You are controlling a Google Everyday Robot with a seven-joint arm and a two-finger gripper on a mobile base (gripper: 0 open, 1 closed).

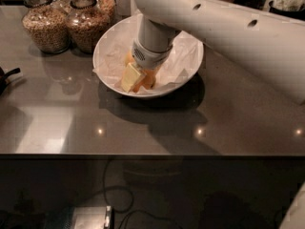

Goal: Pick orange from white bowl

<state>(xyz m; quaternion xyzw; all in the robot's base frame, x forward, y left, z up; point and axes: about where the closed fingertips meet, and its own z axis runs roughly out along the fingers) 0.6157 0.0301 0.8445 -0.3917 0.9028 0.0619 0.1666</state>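
The white bowl [193, 70], lined with crinkled white paper, stands on the dark counter near the back centre. My gripper [137, 80] reaches down into the bowl's front left part from the big white arm coming in from the upper right. The orange [147, 78] shows as orange skin right at the gripper's pale tip, touching it and mostly covered by the wrist. Another bit of orange skin [128, 58] shows behind the wrist; I cannot tell whether it is a second fruit.
Two glass jars of grain [46, 25] [88, 23] stand just left of the bowl at the back. A black object [5, 78] pokes in at the left edge. The counter's front edge [143, 154] runs across the middle of the view.
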